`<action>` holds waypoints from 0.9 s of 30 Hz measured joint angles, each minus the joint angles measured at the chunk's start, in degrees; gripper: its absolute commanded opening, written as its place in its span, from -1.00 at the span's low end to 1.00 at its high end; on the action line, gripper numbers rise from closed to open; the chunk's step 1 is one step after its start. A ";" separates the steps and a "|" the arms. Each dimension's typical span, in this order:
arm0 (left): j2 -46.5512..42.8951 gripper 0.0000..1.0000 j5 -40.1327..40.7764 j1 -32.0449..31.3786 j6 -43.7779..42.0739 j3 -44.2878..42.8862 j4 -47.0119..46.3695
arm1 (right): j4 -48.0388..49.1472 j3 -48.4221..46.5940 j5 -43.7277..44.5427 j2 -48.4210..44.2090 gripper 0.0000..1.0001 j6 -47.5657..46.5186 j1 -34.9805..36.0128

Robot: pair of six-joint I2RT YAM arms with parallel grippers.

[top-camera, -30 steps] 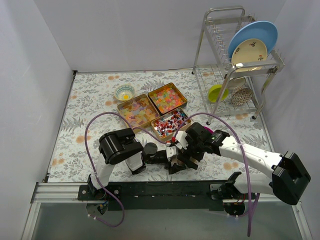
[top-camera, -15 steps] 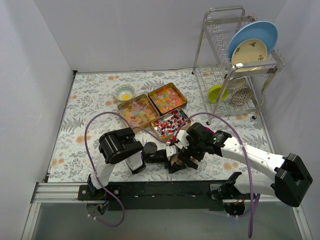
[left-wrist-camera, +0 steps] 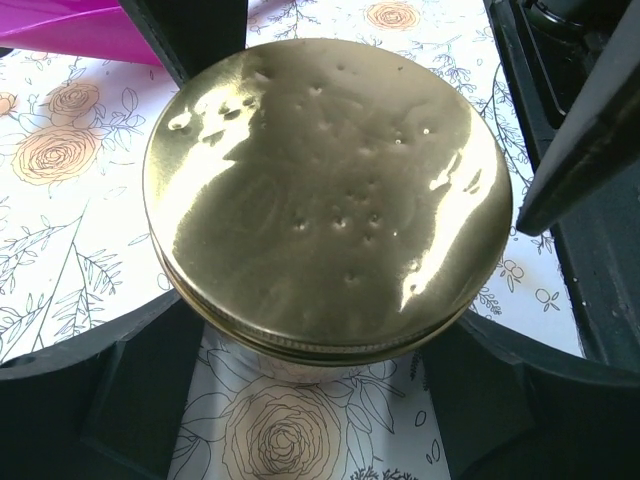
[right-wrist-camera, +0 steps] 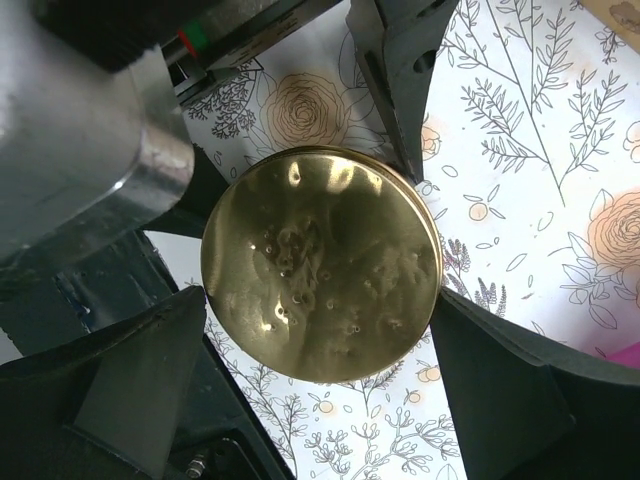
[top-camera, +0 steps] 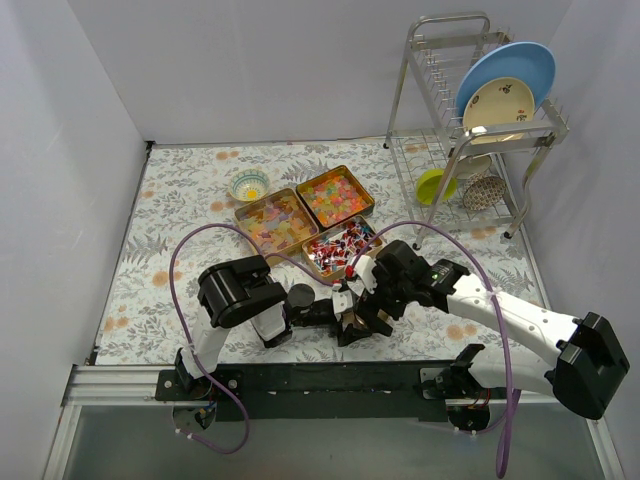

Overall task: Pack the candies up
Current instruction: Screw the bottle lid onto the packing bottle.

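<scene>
Top external view: the left arm [top-camera: 236, 292] is folded low, elbow out to the left, its forearm lying along the floral table [top-camera: 180, 200] toward the middle. There the left gripper [top-camera: 345, 325] meets the right gripper [top-camera: 360, 308]. The right arm [top-camera: 520, 318] reaches in from the right, its wrist bent down over the same spot. The candies [top-camera: 343, 246] lie in three open tins [top-camera: 373, 208] just beyond the grippers: wrapped pieces [top-camera: 338, 252] nearest, pale gummies [top-camera: 275, 222] to the left, bright jellies [top-camera: 335, 196] behind. Left wrist view: a gold lid [left-wrist-camera: 328, 195] sits on a jar [left-wrist-camera: 300, 368], and the left fingers [left-wrist-camera: 130, 390] clamp the jar from both sides under the lid's rim. The right fingers [left-wrist-camera: 575, 130] stand at the lid's edge, and a magenta scoop [left-wrist-camera: 60, 25] shows in the top left corner. Right wrist view: the right arm looks straight down on the lid, its fingers spread across the lid's full width, open around the rim, not yet gripping it.
</scene>
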State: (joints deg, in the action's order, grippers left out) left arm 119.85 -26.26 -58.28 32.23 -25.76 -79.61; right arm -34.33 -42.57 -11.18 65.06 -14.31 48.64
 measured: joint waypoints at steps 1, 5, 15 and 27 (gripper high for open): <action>0.04 0.43 0.04 0.00 0.00 -0.02 -0.02 | 0.02 -0.02 -0.11 0.00 0.96 -0.02 -0.04; 0.33 0.40 0.11 0.00 0.09 -0.50 -0.02 | 0.17 -0.04 0.37 0.17 0.96 -0.63 -0.24; 0.31 0.30 0.15 0.00 0.15 -0.48 -0.02 | -2.03 -2.32 -1.66 1.57 0.96 -2.01 -3.54; 0.31 0.30 0.09 0.07 0.13 -0.48 -0.02 | -3.48 -8.74 -1.64 -2.14 0.95 -4.96 -6.73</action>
State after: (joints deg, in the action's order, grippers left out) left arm 120.16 -26.17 -58.22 32.36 -26.24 -79.64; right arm -37.80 -51.31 -12.82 62.92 -19.27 41.91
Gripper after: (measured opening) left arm 0.794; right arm 0.970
